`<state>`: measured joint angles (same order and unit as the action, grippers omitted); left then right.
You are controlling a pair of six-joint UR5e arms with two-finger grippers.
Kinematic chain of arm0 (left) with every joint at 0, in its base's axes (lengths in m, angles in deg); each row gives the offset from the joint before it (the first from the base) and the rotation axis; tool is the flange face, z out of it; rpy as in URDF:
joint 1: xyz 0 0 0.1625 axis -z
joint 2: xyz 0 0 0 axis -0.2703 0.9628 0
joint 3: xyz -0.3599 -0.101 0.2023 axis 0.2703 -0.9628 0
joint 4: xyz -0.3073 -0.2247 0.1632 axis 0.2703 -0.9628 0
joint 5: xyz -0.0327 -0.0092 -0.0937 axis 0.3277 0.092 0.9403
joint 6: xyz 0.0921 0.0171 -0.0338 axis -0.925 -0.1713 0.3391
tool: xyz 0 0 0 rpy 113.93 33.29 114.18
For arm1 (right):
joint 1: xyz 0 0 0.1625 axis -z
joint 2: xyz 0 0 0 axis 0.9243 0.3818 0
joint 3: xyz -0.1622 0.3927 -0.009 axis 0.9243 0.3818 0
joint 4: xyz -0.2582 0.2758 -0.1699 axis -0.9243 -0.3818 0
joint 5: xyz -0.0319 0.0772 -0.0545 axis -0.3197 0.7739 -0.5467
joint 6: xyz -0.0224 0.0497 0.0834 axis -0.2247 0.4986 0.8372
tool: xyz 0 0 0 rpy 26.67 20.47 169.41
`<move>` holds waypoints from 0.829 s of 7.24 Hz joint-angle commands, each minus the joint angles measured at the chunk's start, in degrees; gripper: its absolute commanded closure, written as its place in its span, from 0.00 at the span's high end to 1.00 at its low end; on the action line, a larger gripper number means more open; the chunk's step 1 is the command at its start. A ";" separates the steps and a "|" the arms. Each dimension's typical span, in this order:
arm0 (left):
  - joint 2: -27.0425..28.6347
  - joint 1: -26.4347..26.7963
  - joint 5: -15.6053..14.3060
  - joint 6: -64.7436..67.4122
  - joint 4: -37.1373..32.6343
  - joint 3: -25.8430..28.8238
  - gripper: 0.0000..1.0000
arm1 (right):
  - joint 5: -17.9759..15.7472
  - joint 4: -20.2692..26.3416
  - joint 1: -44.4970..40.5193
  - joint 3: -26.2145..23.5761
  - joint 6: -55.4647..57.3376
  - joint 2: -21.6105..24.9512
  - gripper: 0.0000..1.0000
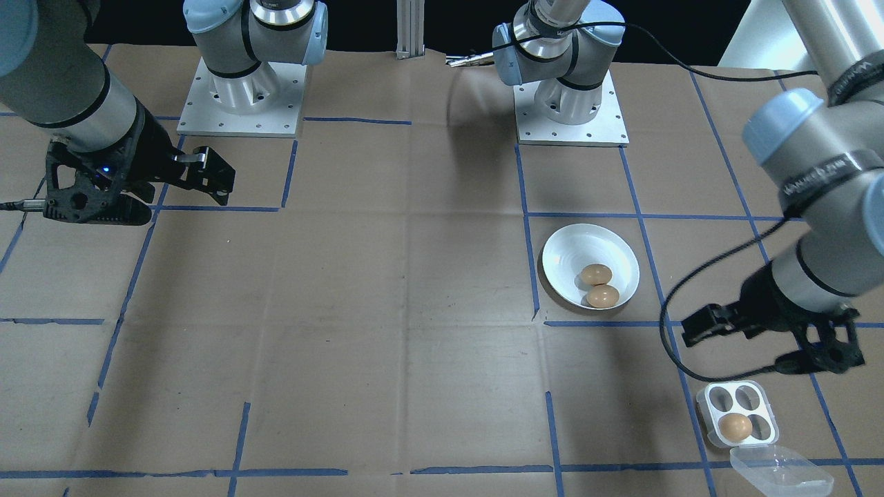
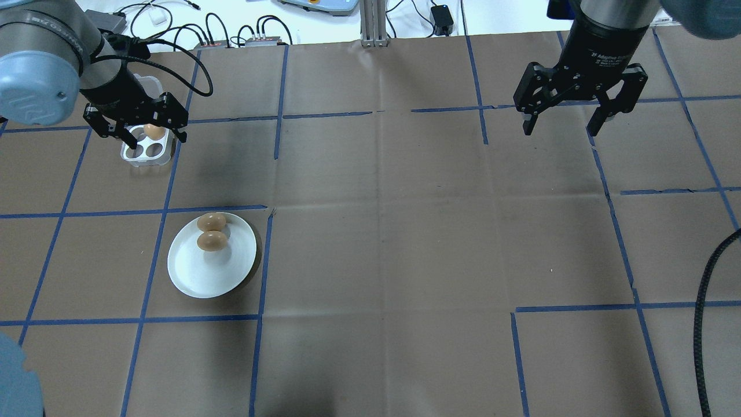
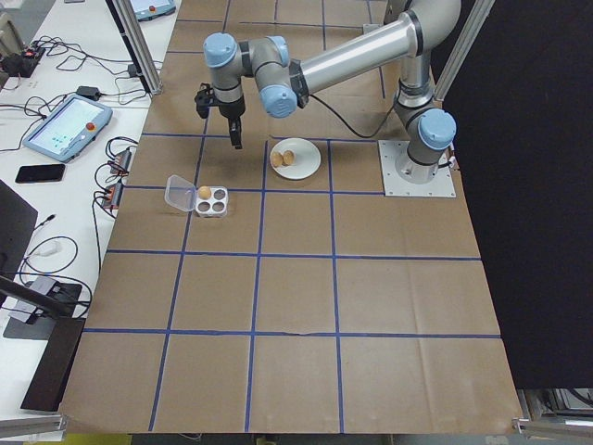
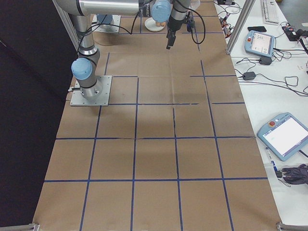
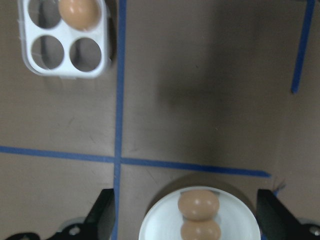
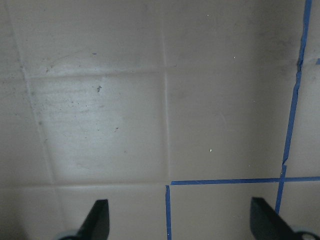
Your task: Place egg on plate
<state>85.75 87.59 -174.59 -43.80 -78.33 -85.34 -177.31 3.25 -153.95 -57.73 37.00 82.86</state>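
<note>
Brown oval egg [image 2: 153, 131] sits in the small white four-cup tray [image 2: 146, 149], off to one side of your left gripper [image 2: 136, 124], fingers spread wide and empty. Two brown eggs [image 2: 212, 231] lie on the round white plate [image 2: 211, 272].

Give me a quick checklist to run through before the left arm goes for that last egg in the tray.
1. Left claw open and empty: ok.
2. Egg tray lid swung open, clear of the cups: ok.
3. Last egg seated in its cup, the other three cups empty: ok.
4. Plate has bare room beside the two eggs already on it: ok.
5. Right claw open, far off on the other side of the table: ok.
6. Left claw lined up straight over the egg: not yet; the egg is off to one side.
</note>
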 commanded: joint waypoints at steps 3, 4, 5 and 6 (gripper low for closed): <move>17.73 -2.66 -0.53 -7.69 5.64 14.55 0.99 | -0.03 0.00 0.00 0.00 0.00 0.00 1.00; 19.84 -2.66 -0.53 -7.79 7.69 14.37 0.99 | 0.05 0.00 0.00 0.00 0.00 0.00 1.00; 21.08 -2.83 -0.44 -7.88 7.88 14.37 0.99 | -0.03 0.00 0.00 0.00 0.00 0.00 1.00; 21.96 -3.09 -0.53 -8.84 7.88 14.37 0.99 | 0.05 0.00 0.00 0.00 0.00 -0.08 1.00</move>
<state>106.23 84.76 -175.07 -51.79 -70.90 -71.01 -177.30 3.25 -153.95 -57.73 37.00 82.84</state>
